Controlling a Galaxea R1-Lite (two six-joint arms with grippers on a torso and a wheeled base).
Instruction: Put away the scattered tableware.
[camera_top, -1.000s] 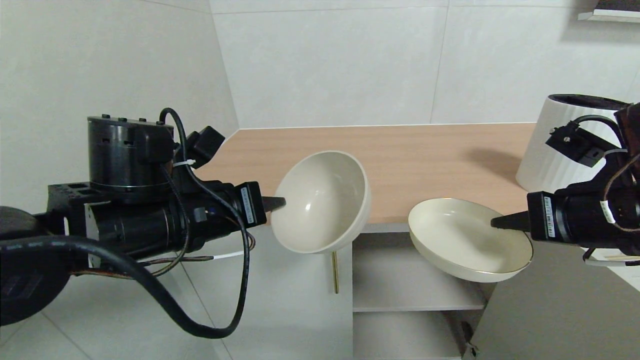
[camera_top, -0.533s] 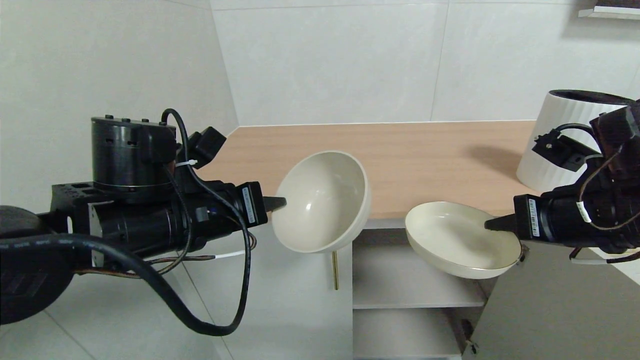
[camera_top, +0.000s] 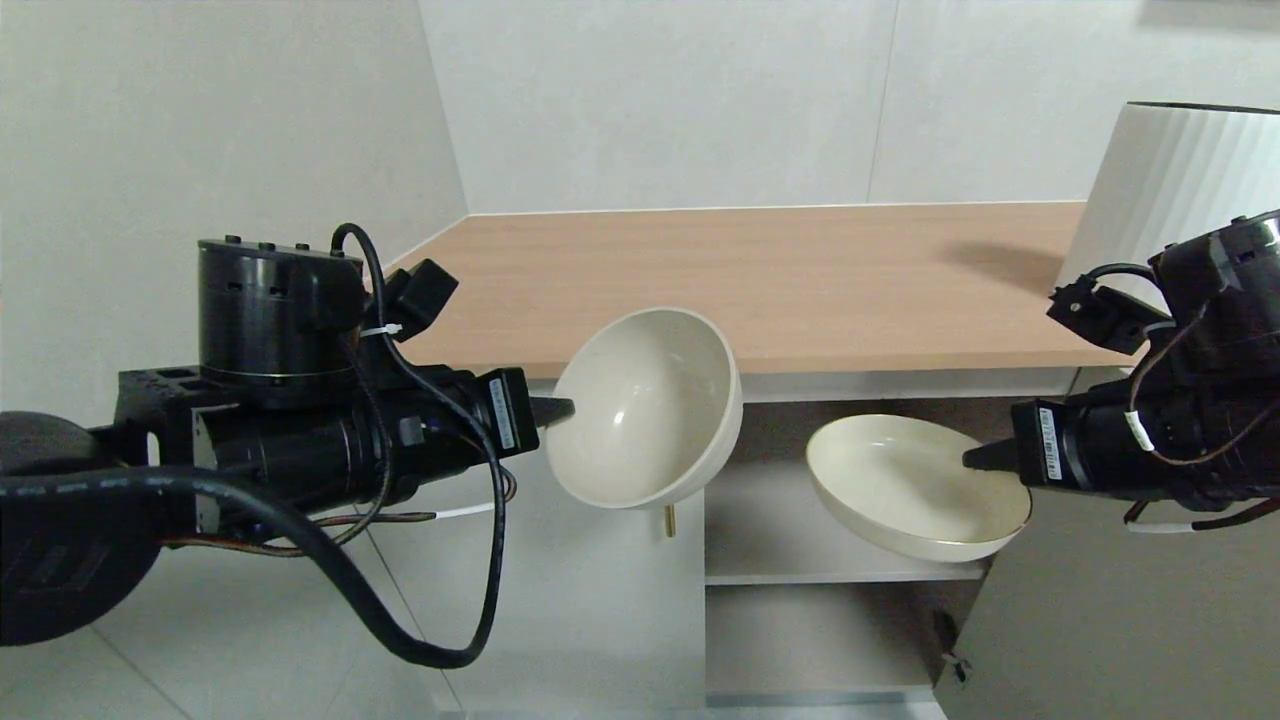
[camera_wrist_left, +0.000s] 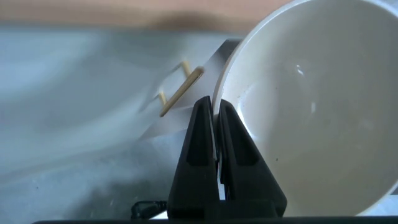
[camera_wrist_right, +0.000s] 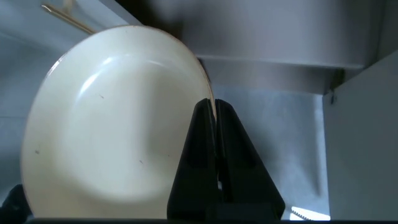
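My left gripper (camera_top: 562, 407) is shut on the rim of a deep cream bowl (camera_top: 650, 405), held tilted in the air in front of the counter edge. The left wrist view has the fingers (camera_wrist_left: 202, 124) pinching that bowl (camera_wrist_left: 311, 106) at its rim. My right gripper (camera_top: 975, 458) is shut on the rim of a shallow cream plate (camera_top: 905, 480) with a thin gold edge, held in front of the open cabinet. In the right wrist view the fingers (camera_wrist_right: 202, 121) clamp the plate (camera_wrist_right: 118, 118) at its edge.
A wooden countertop (camera_top: 760, 280) runs across the back, with a white ribbed container (camera_top: 1170, 180) at its right end. Below it an open cabinet has a shelf (camera_top: 790, 540) and an open door (camera_top: 1100, 600) on the right. A gold handle (camera_top: 668, 520) hangs on the closed door to the left.
The head view has shifted, so the counter sits higher in the picture. My right gripper with the plate has moved only a little, still in front of the cabinet opening. The left gripper and bowl stay put.
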